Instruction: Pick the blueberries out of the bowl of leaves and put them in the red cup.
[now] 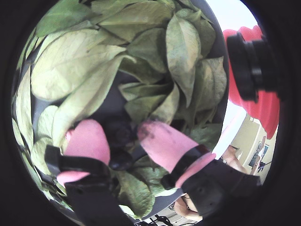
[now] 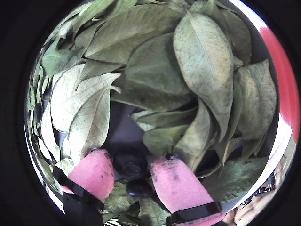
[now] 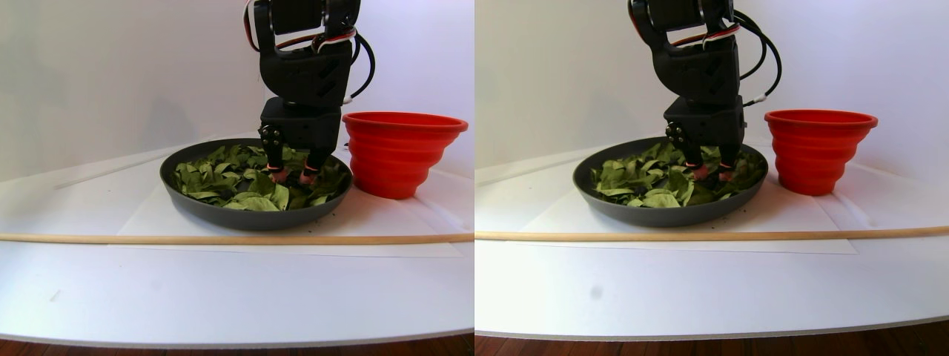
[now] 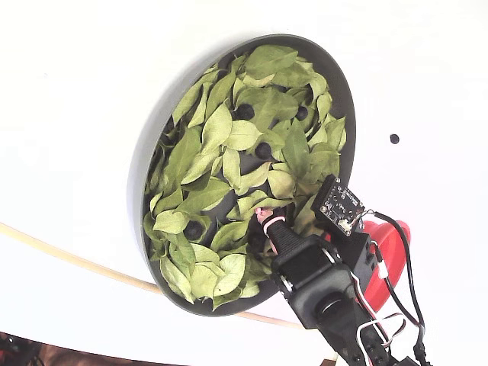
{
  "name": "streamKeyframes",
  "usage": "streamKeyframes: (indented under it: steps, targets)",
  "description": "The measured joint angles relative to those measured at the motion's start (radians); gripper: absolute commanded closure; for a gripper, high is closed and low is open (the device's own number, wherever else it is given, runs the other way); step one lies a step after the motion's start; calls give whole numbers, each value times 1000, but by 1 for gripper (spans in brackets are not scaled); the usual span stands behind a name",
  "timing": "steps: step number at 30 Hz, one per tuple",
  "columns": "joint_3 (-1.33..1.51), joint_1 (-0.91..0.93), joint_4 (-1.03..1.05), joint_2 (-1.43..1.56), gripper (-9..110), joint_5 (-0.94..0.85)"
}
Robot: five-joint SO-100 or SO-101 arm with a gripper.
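the gripper [image 2: 132, 173], low in a wrist view, straddles a blueberry [image 2: 129, 162] with pink pads slightly spread, reaching among the leaves [image 2: 155, 80] of the bowl [image 4: 149, 152] to pinch it.

Gripper [image 1: 123, 137] low among the leaves [image 1: 141, 56] — two pink fingertips [image 1: 164, 143] set apart, a dark blueberry [image 1: 118, 133] between them, a second dark one just below it. Patches of dark grey bowl [image 1: 110, 99] show through the leaves. Red cup [image 1: 263, 101] at right edge, partly behind a black camera lens [image 1: 249, 66].
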Motion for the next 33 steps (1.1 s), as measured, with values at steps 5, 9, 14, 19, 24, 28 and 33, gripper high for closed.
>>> streamKeyframes:
  steps: [5,9,14,19,24,28,33]
  targets:
    - [0,0,0,-3,87,12]
    - [-3,-3,-17,-20,88,12]
    - [-3,-8,-31,-29,89,12]
    - [-3,-9,-31,-35,90,12]
    - [-3,-9,-31,-35,91,12]
    - [-3,-9,-31,-23,91,12]
    - [-3,-9,-15,-3,91,2]
